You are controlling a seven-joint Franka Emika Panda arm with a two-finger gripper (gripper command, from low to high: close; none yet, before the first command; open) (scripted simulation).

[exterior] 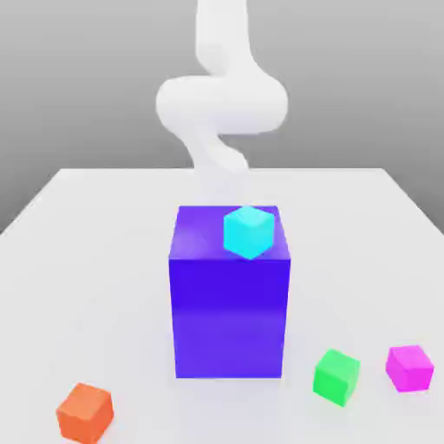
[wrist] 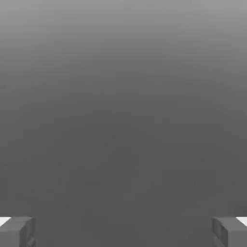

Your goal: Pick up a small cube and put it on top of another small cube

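We see the white table (exterior: 104,225) bearing the big blue-purple block (exterior: 230,303), with the arm (exterior: 221,100) behind it. Our gripper (wrist: 123,231) is spread wide on nothing; the small magenta-pink cube (exterior: 409,368) lies well apart, beside the green cube (exterior: 336,376).

One cube (exterior: 249,231) apparently atop the block (exterior: 229,316), three others around.

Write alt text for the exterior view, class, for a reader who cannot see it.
A big blue-purple block stands mid-table with a small cyan cube on top, the white arm behind. In front lie an orange cube, a green cube and a magenta-pink cube, apart.
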